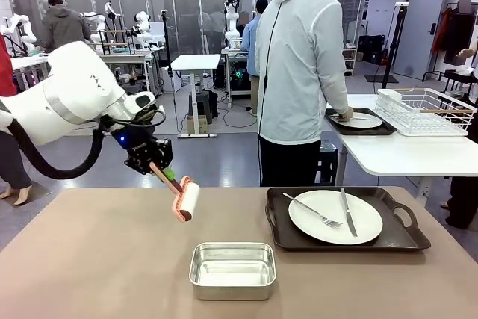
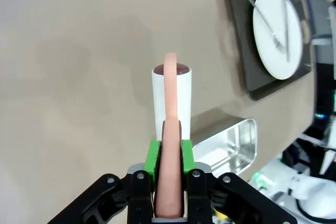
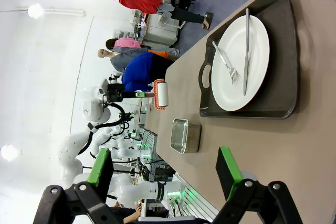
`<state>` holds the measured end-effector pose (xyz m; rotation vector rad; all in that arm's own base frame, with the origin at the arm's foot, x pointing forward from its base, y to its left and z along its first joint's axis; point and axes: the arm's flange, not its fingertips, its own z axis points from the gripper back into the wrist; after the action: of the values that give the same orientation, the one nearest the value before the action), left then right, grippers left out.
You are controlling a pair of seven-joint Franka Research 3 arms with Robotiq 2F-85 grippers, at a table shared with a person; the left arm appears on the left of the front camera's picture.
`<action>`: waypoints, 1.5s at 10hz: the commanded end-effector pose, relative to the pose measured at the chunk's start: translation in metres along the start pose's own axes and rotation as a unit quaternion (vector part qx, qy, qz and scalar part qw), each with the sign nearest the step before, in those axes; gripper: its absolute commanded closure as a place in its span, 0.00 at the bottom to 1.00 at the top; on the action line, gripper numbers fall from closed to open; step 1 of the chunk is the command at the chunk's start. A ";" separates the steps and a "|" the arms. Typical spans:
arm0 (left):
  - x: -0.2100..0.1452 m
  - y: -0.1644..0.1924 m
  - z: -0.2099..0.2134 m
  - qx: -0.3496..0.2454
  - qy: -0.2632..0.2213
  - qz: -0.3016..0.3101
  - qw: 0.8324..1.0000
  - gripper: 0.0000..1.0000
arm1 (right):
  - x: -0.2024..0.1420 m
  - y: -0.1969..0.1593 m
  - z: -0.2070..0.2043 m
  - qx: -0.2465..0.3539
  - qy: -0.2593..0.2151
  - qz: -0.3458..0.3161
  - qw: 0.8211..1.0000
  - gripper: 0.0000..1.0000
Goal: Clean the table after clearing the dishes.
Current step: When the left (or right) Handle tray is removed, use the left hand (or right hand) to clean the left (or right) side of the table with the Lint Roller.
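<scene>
My left gripper [image 1: 158, 166] hangs over the beige table [image 1: 97, 259] at the left, shut on the pink handle of a lint roller [image 1: 187, 201] whose white roll hovers just above the tabletop. In the left wrist view the green pads of the left gripper [image 2: 169, 153] clamp the handle, with the lint roller's [image 2: 160, 98] roll beyond them. A white plate [image 1: 335, 217] with fork and knife lies on a dark tray [image 1: 403, 237] at the right. My right gripper [image 3: 165, 169] stands open above the table with nothing between its fingers, looking toward that plate [image 3: 236, 72].
A shiny steel pan [image 1: 232, 270] sits near the front middle. A person [image 1: 302, 72] stands at the far side, back turned, with a hand at a second plate [image 1: 357, 119] on a tray on the white side table, beside a wire rack [image 1: 426, 110].
</scene>
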<state>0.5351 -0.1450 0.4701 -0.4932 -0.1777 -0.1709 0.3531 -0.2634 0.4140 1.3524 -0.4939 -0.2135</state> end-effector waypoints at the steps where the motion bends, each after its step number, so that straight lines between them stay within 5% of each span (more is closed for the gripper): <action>1: 0.010 0.030 -0.008 -0.075 0.011 0.038 0.996 0.79 | 0.000 0.003 0.000 0.004 -0.001 0.003 1.000 0.00; 7: 0.004 0.118 -0.068 -0.168 0.033 0.090 0.981 0.79 | 0.000 0.003 0.000 0.004 -0.001 0.003 1.000 0.00; 11: -0.013 0.167 -0.092 -0.182 0.027 0.096 0.978 0.79 | 0.000 0.003 0.000 0.004 -0.001 0.003 1.000 0.00; 15: -0.040 0.245 -0.073 -0.157 0.004 0.100 0.983 0.79 | 0.000 0.003 0.000 0.004 -0.001 0.003 1.000 0.00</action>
<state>0.5633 0.0090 0.3106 -0.8989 -0.0673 0.0067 0.3531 -0.2634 0.4140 1.3524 -0.4939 -0.2138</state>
